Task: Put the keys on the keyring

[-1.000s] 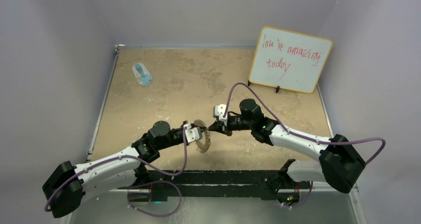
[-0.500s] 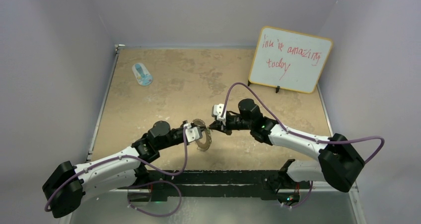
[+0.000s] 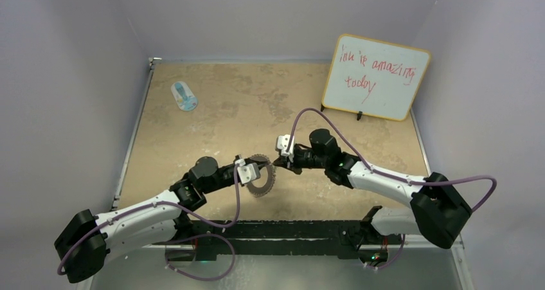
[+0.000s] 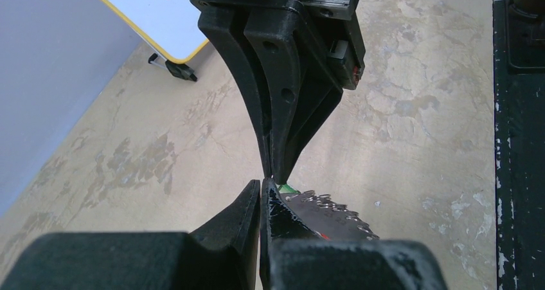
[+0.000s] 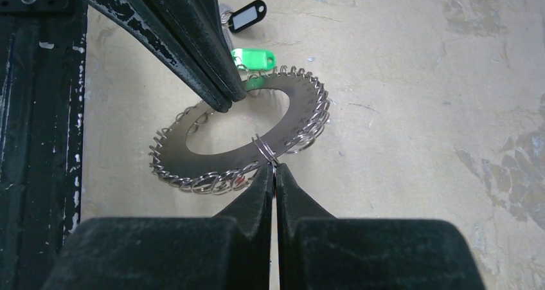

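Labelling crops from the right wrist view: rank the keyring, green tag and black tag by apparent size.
Largest: keyring, by far.
The green tag and black tag look nearly alike; the black one seems farther from the camera, so no ranking between them.

Left hand [image 3: 257, 168] and right hand [image 3: 275, 164] meet at keyring [image 3: 261, 182], mid desk [image 3: 218, 126]; whiteboard [image 3: 376, 76] propped far right, blue-white oval [image 3: 184, 97] far left.

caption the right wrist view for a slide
Right gripper and left gripper pinch the keyring, green tag at its rim.
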You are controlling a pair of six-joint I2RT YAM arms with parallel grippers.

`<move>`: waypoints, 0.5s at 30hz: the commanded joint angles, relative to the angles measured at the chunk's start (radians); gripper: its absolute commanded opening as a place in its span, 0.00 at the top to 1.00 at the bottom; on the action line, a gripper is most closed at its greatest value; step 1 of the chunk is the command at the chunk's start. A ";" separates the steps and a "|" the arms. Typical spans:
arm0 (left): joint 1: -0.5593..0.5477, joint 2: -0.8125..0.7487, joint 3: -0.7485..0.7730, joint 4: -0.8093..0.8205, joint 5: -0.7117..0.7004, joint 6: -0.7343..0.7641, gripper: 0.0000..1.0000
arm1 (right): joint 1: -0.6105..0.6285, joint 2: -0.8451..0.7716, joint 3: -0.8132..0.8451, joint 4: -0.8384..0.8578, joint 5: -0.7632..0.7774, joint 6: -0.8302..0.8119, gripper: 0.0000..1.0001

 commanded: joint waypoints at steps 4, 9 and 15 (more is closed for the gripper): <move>-0.002 -0.009 0.019 -0.002 -0.014 0.016 0.96 | -0.001 -0.046 0.005 0.032 -0.006 -0.011 1.00; -0.001 0.001 0.023 -0.023 -0.029 0.047 0.78 | 0.000 -0.063 0.007 0.025 -0.010 -0.012 1.00; -0.001 0.082 0.107 -0.134 -0.020 0.096 0.68 | 0.001 -0.065 0.020 0.008 -0.020 -0.014 1.00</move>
